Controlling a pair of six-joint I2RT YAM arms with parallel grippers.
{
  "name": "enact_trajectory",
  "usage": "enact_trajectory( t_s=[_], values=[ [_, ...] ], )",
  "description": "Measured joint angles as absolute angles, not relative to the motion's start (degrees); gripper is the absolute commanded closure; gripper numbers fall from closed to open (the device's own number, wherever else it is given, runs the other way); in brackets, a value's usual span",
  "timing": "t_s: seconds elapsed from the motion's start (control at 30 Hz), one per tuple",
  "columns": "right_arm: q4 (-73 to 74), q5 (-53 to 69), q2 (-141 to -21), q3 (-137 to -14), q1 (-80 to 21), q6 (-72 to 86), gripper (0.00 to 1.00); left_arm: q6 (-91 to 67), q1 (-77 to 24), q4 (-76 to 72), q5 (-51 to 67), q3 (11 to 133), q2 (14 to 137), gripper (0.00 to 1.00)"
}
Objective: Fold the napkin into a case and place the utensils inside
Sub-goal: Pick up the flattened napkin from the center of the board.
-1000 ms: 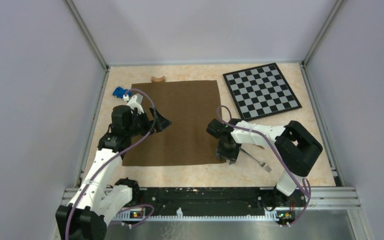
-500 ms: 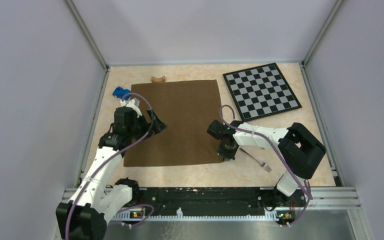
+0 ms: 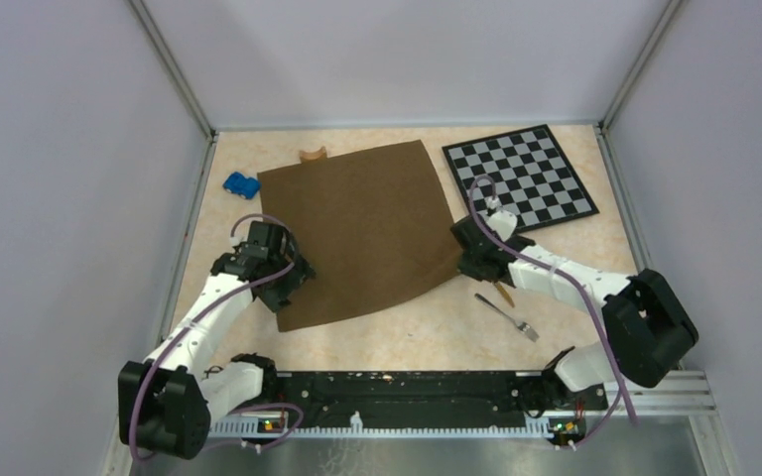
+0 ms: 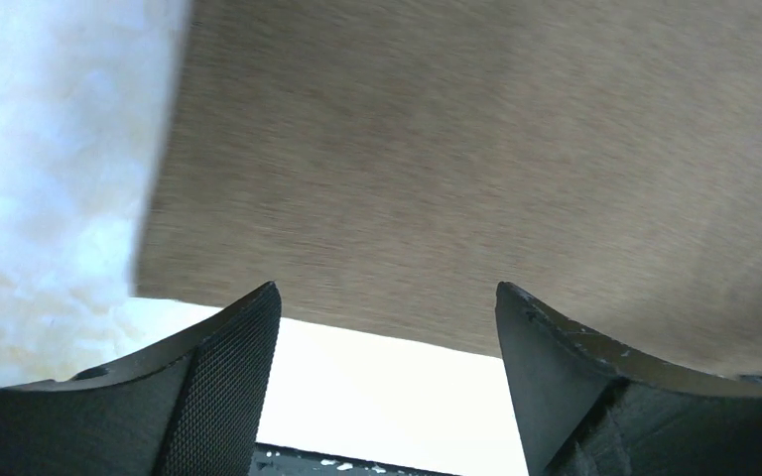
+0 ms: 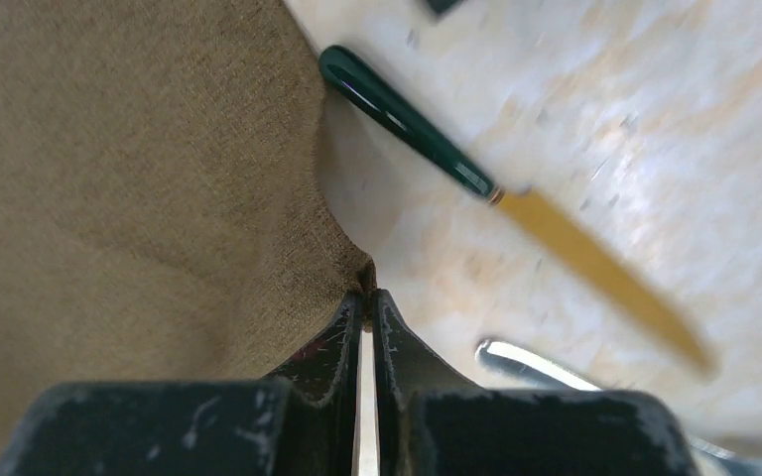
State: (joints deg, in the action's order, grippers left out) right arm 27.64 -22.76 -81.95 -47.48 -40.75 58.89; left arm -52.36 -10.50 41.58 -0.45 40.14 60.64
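Right gripper (image 5: 365, 307) has just clamped the napkin (image 3: 357, 228) at its five-o'clock corner, lifting it; left gripper (image 4: 387, 307), open, nears seven: folding seems underway.

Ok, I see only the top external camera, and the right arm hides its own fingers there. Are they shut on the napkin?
Observer: Yes. In the right wrist view the right gripper is shut on the napkin at its edge.
Operator: Is the knife under the cloth?
Observer: No. The knife lies bare on the table, with its dark green end close beside the cloth's edge.
Operator: And the left side?
Observer: The left gripper is open and grips nothing. The napkin's edge shows in the gap between its jaws.
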Motion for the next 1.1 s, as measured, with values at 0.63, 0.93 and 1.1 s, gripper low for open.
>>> enact_trajectory(
  t_s=[0.63,0.93,1.1],
  values=[
    [14.7,-14.8,-80.6,-43.9,-32.8,46.3,1.00,-76.9,-20.1,56.2,-10.5,38.9,68.2,0.43],
    [14.4,-14.7,-79.6,-43.2,-32.8,46.2,1.00,-79.6,-20.1,57.6,-13.0,37.2,69.2,0.42],
    [14.5,-14.7,-79.2,-43.0,-32.8,46.2,1.00,-79.7,-20.1,56.8,-13.4,36.9,71.0,0.43]
  ],
)
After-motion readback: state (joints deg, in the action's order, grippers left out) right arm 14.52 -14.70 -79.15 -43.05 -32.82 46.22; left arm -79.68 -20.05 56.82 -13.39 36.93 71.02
